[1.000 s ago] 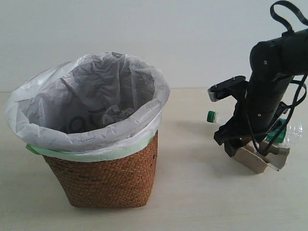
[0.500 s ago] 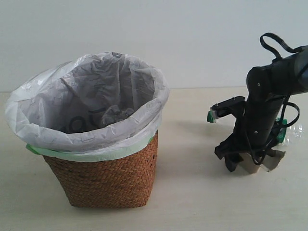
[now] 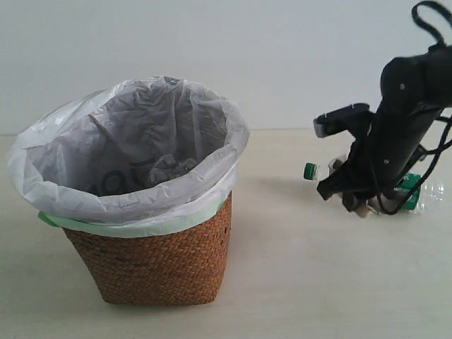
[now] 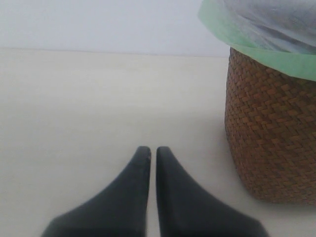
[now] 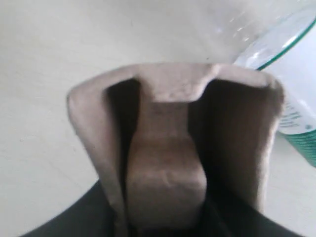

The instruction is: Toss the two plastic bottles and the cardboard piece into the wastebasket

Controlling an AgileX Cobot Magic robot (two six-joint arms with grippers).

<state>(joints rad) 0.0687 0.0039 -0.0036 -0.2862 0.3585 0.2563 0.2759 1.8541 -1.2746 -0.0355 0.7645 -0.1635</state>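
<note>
1. holds the left gripper point(image 4: 149, 150) low and level, jaws drawn together to a hairline slit.
2. bends the right arm point(image 3: 406, 99) steeply down from the elbow, wrist angled down and toward the middle.
3. clamps the right gripper point(image 3: 355, 203) on the cardboard piece point(image 5: 165, 163) (fingertips mostly hidden behind it in the wrist view).

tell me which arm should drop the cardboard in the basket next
Right: the right gripper holds the cardboard, while the left gripper is shut and empty beside the basket.
</note>
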